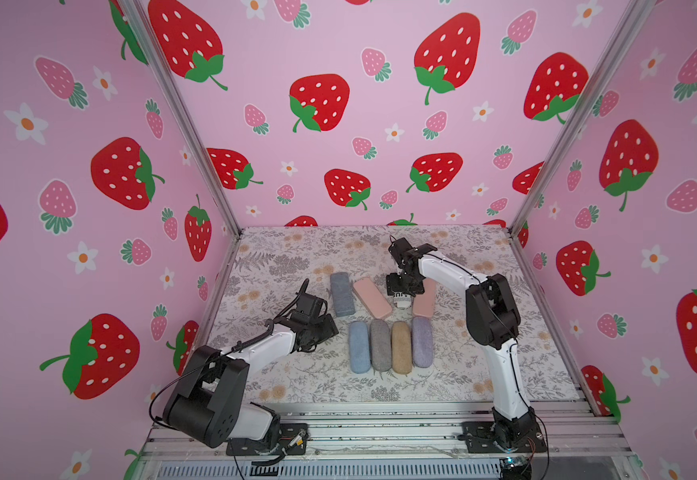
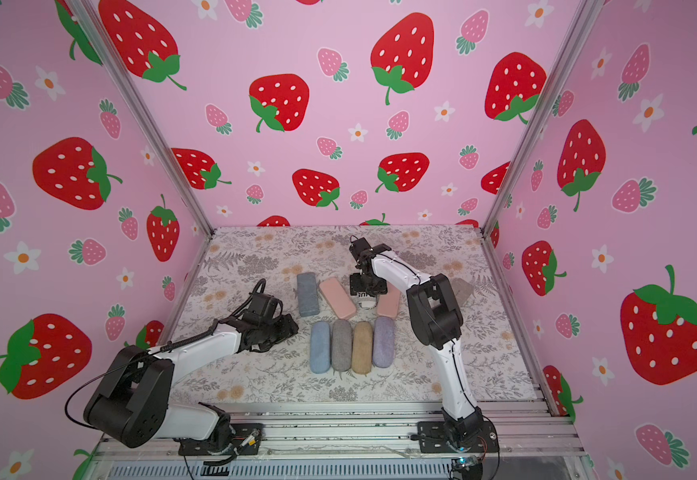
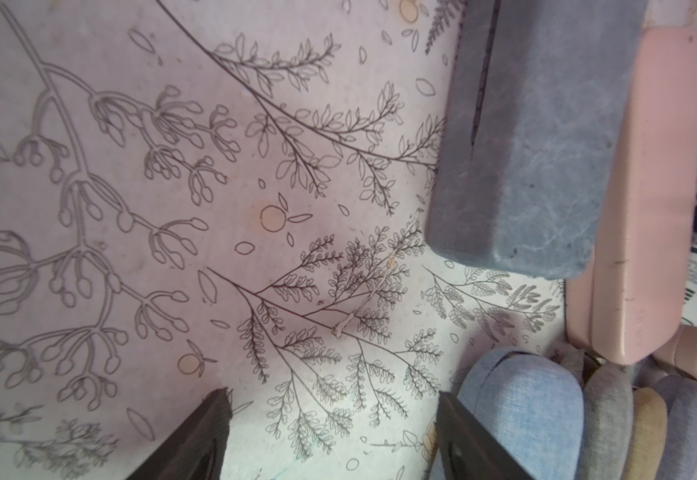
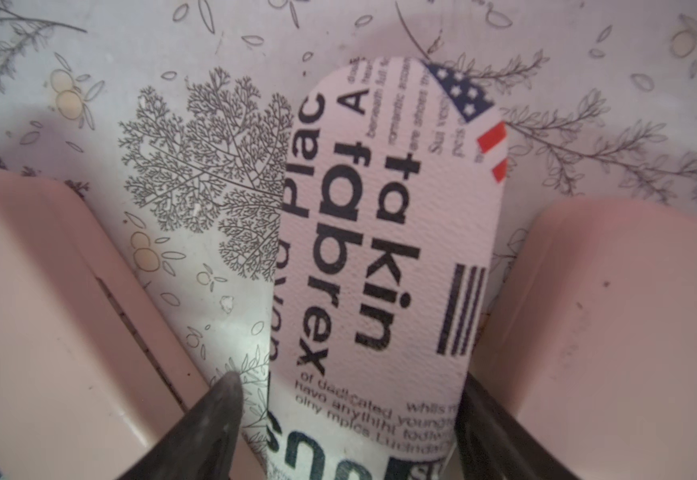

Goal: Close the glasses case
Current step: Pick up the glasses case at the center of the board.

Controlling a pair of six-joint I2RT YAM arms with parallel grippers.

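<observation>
A white glasses case (image 4: pixel 380 249) printed with black text and a flag lies flat on the floral table cover, between two pink cases (image 4: pixel 47 311) (image 4: pixel 613 332). Its lid looks down; no seam shows. My right gripper (image 4: pixel 347 390) points down over it, open, one finger on each long side. One fingertip (image 4: pixel 224 395) stands a little off the case's edge and the other sits against the opposite edge. In a top view the gripper (image 1: pixel 401 293) hides most of the case (image 1: pixel 401 303). My left gripper (image 3: pixel 334 399) hangs open over bare cover, left of the cases (image 1: pixel 332 328).
A grey-blue case (image 1: pixel 342 294) and a pink case (image 1: pixel 371 298) lie left of the white one, another pink case (image 1: pixel 425 303) right. In front stands a row: light blue (image 1: pixel 359 347), grey (image 1: pixel 380 345), tan (image 1: pixel 401 347), lavender (image 1: pixel 422 341). A grey object (image 2: pixel 461 289) shows behind the right arm.
</observation>
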